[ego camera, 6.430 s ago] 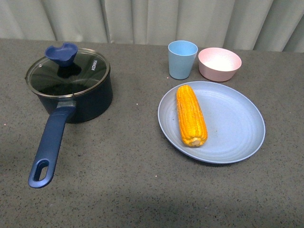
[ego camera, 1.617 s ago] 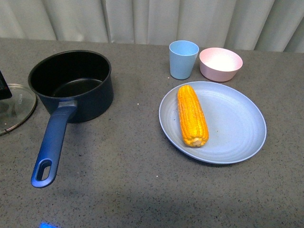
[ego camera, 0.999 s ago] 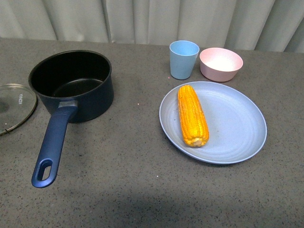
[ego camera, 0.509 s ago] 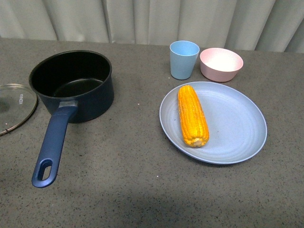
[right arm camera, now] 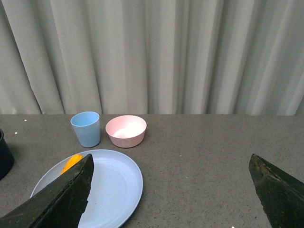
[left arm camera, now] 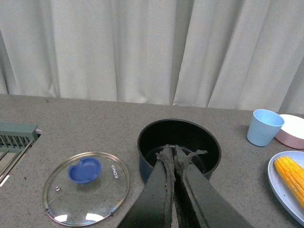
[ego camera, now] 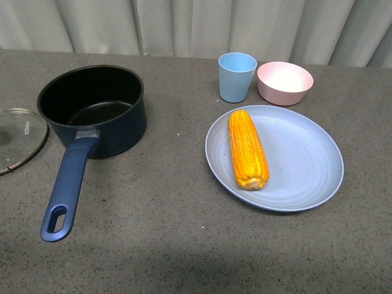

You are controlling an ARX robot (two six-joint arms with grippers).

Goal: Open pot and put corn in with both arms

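The navy pot [ego camera: 92, 110] stands uncovered at the left of the table, its black inside bare, its long blue handle [ego camera: 66, 187] pointing toward me. Its glass lid [ego camera: 18, 138] with a blue knob [left arm camera: 84, 170] lies flat on the table left of the pot. The yellow-orange corn [ego camera: 247, 148] lies on a pale blue plate [ego camera: 306, 165] to the right. Neither arm shows in the front view. My left gripper [left arm camera: 172, 151] is shut and empty, held above the table short of the pot [left arm camera: 179, 142]. My right gripper [right arm camera: 171, 164] is open wide, back from the plate [right arm camera: 114, 183], holding nothing.
A light blue cup [ego camera: 236, 76] and a pink bowl [ego camera: 284, 82] stand behind the plate. A grey curtain hangs behind the table. A green rack [left arm camera: 16, 137] sits at the table's far left in the left wrist view.
The lid came off the pot and now lies on the table to its left. The left gripper, at the lid earlier, has left the front view. Corn unmoved.
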